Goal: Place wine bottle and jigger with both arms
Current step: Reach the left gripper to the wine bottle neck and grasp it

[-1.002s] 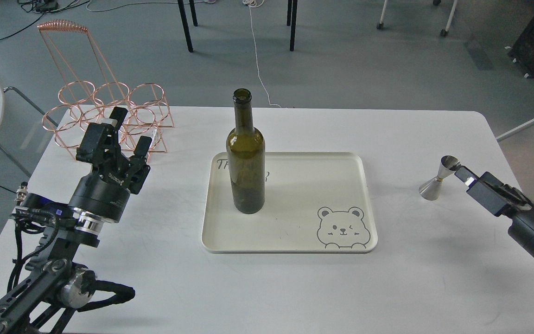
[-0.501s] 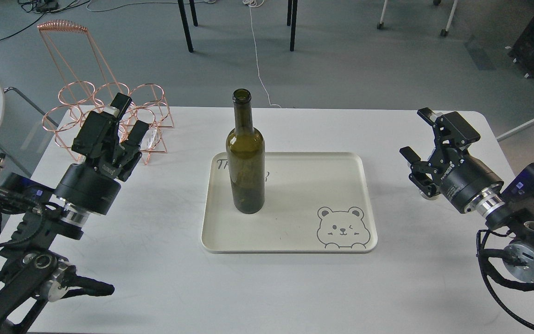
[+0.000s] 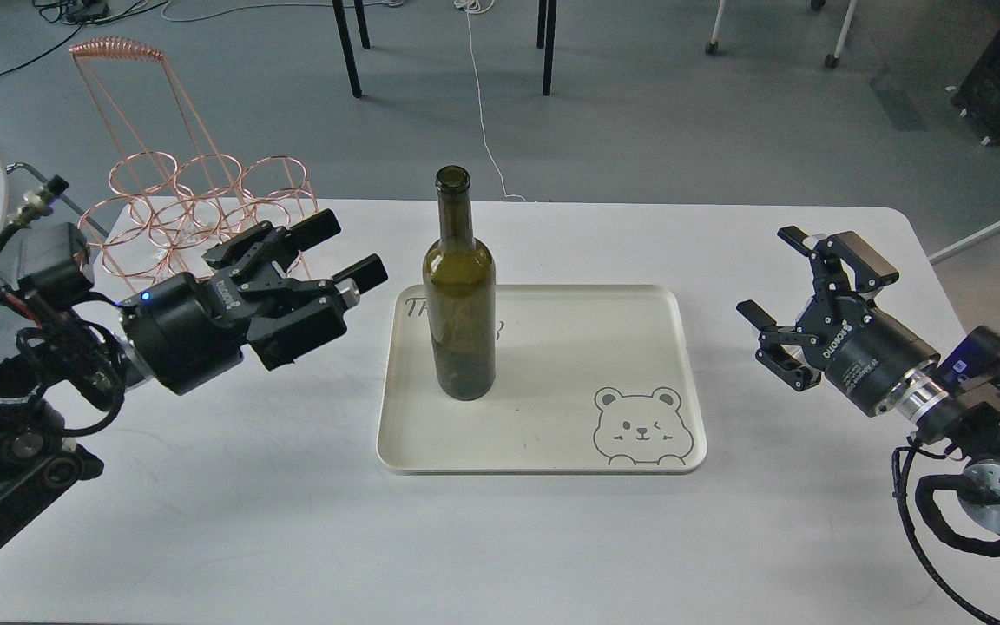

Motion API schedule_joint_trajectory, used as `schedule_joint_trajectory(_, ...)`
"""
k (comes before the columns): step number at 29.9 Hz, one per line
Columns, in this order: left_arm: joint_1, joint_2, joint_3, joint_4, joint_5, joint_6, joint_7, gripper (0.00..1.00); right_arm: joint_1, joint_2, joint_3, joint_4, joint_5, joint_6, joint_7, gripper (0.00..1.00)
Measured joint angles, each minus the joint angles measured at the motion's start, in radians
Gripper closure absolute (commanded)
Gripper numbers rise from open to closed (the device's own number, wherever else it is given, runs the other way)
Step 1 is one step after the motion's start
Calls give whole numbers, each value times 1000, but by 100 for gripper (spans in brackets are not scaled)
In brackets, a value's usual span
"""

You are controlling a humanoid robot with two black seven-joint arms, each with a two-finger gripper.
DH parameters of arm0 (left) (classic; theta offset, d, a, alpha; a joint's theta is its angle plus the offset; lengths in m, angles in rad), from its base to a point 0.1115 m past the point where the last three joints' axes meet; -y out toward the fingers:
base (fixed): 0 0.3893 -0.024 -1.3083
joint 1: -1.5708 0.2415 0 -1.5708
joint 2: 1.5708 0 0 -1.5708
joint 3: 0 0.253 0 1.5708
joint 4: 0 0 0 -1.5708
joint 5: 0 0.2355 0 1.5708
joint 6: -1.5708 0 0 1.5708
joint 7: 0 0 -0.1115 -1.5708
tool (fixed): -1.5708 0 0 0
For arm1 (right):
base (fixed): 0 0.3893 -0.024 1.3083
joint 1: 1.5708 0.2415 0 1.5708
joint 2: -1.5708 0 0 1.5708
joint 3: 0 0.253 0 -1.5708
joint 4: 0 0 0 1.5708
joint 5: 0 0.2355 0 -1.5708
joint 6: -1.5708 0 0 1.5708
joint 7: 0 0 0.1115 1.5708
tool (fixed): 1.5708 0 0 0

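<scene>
White table [image 3: 292, 521], grey floor beyond. Left to right you have: copper wire rack [image 3: 196, 208]; left gripper [image 3: 348, 252], fingers apart, beside the wine bottle [image 3: 460, 295], not touching; bottle upright on cream tray [image 3: 639, 312]; right gripper [image 3: 799, 278], fingers apart, empty. Jigger not visible.

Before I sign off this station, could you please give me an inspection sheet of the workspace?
Surface: white table, marked with faint scuffs.
Job's things: wine bottle upright on the cream tray, left part; jigger not seen.
Clutter: copper wire rack at far left corner.
Tools: left tool open, pointing at the bottle, apart from it; right tool open, empty.
Cables: black looms on both arms; white cord on the floor.
Surroundings: grey floor, chair legs.
</scene>
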Motion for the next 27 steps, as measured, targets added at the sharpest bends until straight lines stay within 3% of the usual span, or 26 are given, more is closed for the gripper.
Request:
schedule_joint_trajectory(7,-226,-2,154,88,68,-46,0,2,-1,1,5,-6,-2,-10,0,1)
schedule_joint_trajectory(27,-429,-209,263,301,56,-149,1,2,-3,5,9,-20,-6,-23,0,1)
